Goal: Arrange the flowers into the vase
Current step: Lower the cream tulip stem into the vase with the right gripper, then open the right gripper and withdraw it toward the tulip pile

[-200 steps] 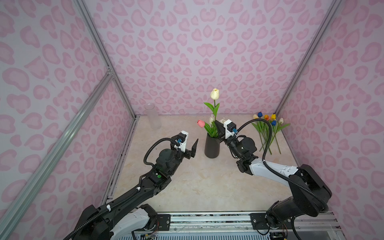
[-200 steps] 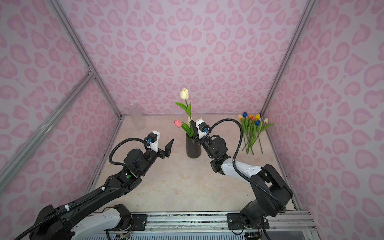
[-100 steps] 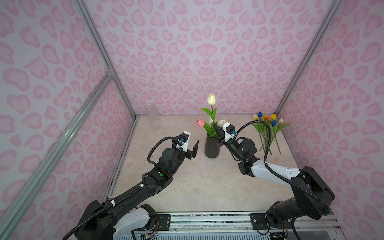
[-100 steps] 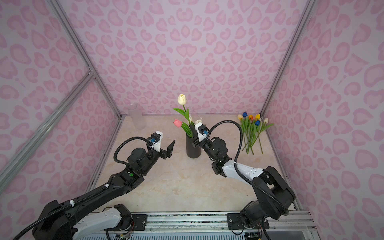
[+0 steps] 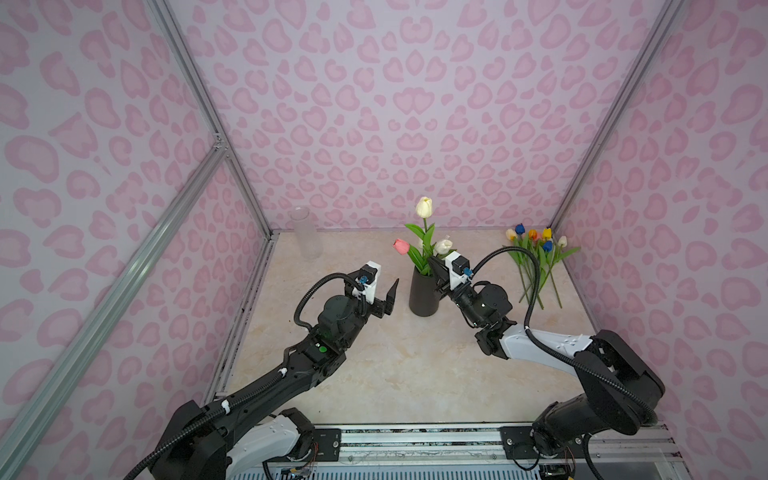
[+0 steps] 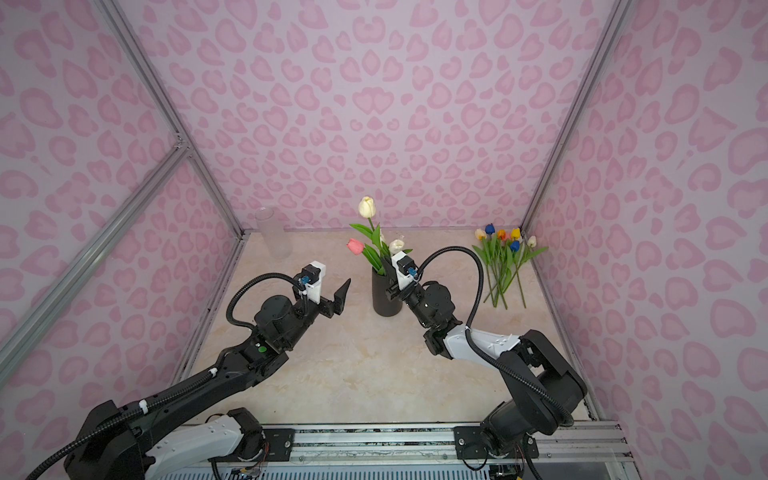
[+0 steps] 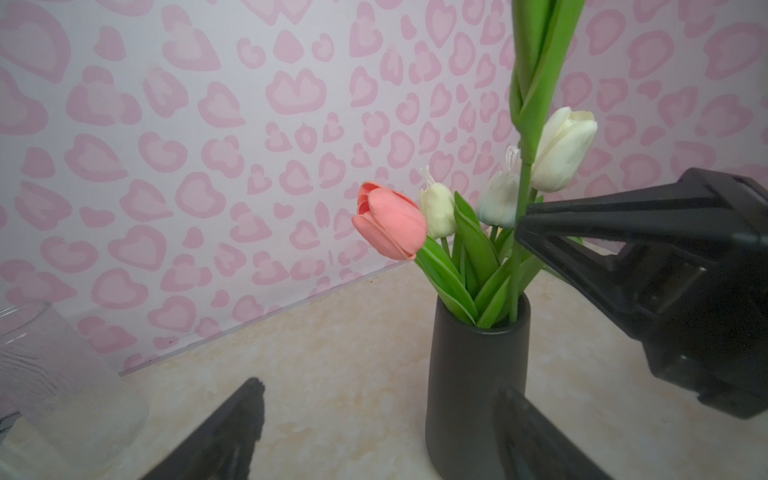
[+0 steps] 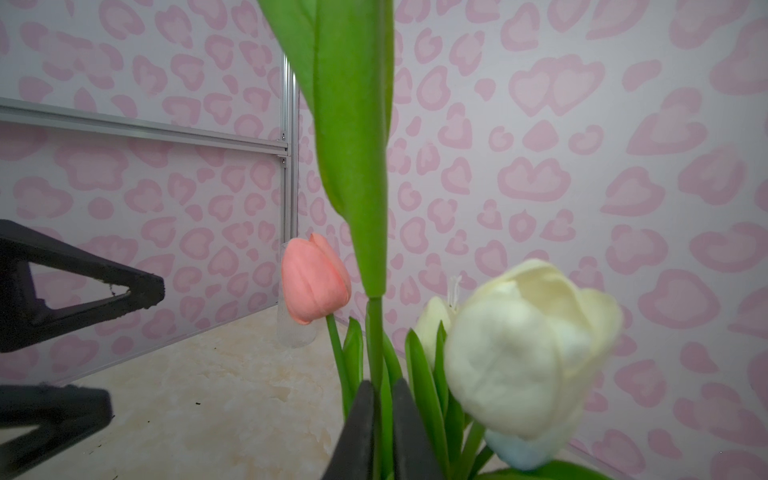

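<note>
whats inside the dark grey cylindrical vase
Green stems and leaves of a pink tulip, several white tulips and one tall cream tulip go into the dark grey cylindrical vase. Its opaque wall hides the stem ends and the bottom.

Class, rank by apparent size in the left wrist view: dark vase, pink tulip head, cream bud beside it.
1. dark vase
2. pink tulip head
3. cream bud
All stand at similar nearness, so the order is fairly sure.

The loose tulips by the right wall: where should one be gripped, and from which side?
Grip a bare lower stem from above, across it. The loose tulips lie flat on the table, heads toward the back wall; the stem ends fan apart toward the front, so one likely lifts alone.
</note>
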Robot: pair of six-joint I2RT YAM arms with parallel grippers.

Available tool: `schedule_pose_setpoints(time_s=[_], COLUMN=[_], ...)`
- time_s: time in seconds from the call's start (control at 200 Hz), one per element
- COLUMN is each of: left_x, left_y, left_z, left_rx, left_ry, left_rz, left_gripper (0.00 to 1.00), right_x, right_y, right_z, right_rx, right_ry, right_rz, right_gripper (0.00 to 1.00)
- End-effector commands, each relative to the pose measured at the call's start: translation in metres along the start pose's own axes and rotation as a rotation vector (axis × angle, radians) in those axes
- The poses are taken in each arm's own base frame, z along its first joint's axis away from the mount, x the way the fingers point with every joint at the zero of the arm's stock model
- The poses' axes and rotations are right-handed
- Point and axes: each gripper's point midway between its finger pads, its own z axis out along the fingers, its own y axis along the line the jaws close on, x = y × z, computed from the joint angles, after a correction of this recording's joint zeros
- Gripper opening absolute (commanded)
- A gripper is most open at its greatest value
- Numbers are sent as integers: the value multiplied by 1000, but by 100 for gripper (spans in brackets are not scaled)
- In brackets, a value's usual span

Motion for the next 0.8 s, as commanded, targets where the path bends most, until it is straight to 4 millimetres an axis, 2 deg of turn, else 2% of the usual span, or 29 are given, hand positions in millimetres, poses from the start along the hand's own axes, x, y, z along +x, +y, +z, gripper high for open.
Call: schedule_pose_setpoints(time_s=[0.0, 0.32, 0.405, 0.56, 0.79], left_x=[-11, -13, -12, -15, -20], left_y=[1, -3, -5, -4, -1], left_z=[1, 8, 10, 10, 6], left_rx=[-5, 14, 21, 16, 3], left_ry=[-34, -34, -27, -36, -46], left_rz=[-15, -17, -11, -11, -3], left_gripper=[86, 86, 86, 86, 87], right_x=[-18, -32, -34, -36, -77], right_y=[-4, -4, -3, 2, -3], right_z=[-2, -9, -8, -7, -21], right_rx=[25, 24, 13, -14, -3], right_ry=[-55, -60, -52, -32, -69], right_rz=[-14, -26, -34, -27, -7], right_gripper=[21, 28, 20, 21, 27])
